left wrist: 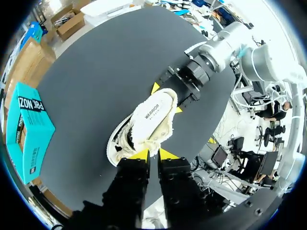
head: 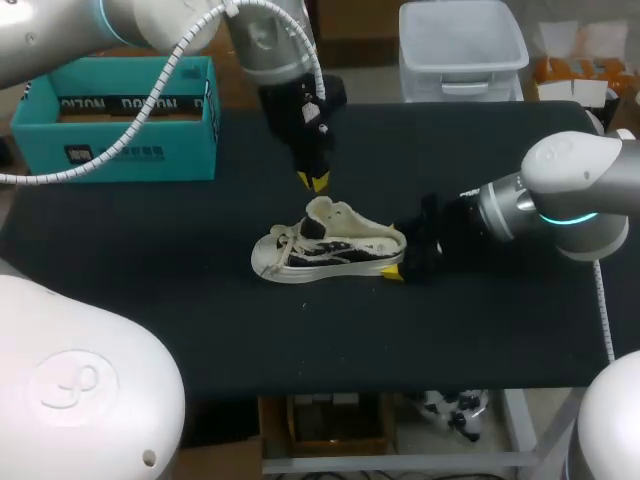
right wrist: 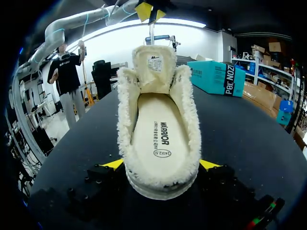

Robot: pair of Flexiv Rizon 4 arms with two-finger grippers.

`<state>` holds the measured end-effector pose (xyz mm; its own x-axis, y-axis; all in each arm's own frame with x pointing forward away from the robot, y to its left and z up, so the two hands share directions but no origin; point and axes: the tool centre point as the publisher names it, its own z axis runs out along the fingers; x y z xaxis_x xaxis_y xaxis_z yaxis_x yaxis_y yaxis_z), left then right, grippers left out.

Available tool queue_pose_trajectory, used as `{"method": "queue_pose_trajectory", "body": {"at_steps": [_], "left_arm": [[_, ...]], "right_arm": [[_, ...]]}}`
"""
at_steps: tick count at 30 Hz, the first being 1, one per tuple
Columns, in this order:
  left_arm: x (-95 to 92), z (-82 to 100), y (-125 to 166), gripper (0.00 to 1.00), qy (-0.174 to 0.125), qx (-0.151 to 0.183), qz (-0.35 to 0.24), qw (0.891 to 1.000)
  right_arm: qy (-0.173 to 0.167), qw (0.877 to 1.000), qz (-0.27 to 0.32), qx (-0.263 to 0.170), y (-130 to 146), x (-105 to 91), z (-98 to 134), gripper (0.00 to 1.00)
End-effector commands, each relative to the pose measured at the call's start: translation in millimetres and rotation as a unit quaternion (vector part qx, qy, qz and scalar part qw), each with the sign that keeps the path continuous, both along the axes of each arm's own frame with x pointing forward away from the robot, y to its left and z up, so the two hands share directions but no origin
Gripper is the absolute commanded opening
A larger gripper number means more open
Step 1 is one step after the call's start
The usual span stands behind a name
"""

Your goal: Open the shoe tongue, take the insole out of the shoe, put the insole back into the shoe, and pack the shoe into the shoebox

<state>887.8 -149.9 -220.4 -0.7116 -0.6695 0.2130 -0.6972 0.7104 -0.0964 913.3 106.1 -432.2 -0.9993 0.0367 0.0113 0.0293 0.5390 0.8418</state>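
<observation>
Shoe (head: 330, 250) at the middle of the table (head: 200, 320), head view: long axis from 9 to 3 o'clock, toe (head: 265, 262) at 9, heel (head: 393, 243) at 3. The left gripper (head: 314, 181) hung at 12 o'clock of the shoe, just above the raised tongue (head: 322, 212). The right gripper (head: 396, 262) met the heel from 3 o'clock. The shoebox (head: 120, 115) stood well apart at 10 o'clock.

Left wrist view: the left gripper's tips were drawn together with nothing seen between them. The tongue's edge lay just under them, and the shoe ran ahead toward the right gripper.

Right wrist view: the right gripper was clamped on the heel, one fingertip (right wrist: 114, 164) on each side. The insole (right wrist: 160, 139) lay flat inside the shoe, and the tongue stood upright beyond it.

Judgement: the tongue appeared opened and the insole not yet removed. The free left gripper was the nearer tool. The insole lay below it toward the heel, so a reach would go down and toward 3 o'clock.
</observation>
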Motion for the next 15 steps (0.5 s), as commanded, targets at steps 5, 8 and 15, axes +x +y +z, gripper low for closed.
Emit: {"method": "queue_pose_trajectory", "body": {"at_steps": [5, 8, 15], "left_arm": [[-2.0, -2.5, -3.8, 0.0, -0.051, 0.096, -0.451, 0.886], [-2.0, -2.5, -3.8, 0.0, -0.051, 0.096, -0.451, 0.886], [-2.0, -2.5, -3.8, 0.0, -0.051, 0.096, -0.451, 0.886]], "right_arm": [[-0.001, 1.0, 0.0, 0.002, -1.0, 3.1, -8.4, 0.0], [-0.001, 1.0, 0.0, 0.002, -1.0, 3.1, -8.4, 0.0], [-0.001, 1.0, 0.0, 0.002, -1.0, 3.1, -8.4, 0.0]]}}
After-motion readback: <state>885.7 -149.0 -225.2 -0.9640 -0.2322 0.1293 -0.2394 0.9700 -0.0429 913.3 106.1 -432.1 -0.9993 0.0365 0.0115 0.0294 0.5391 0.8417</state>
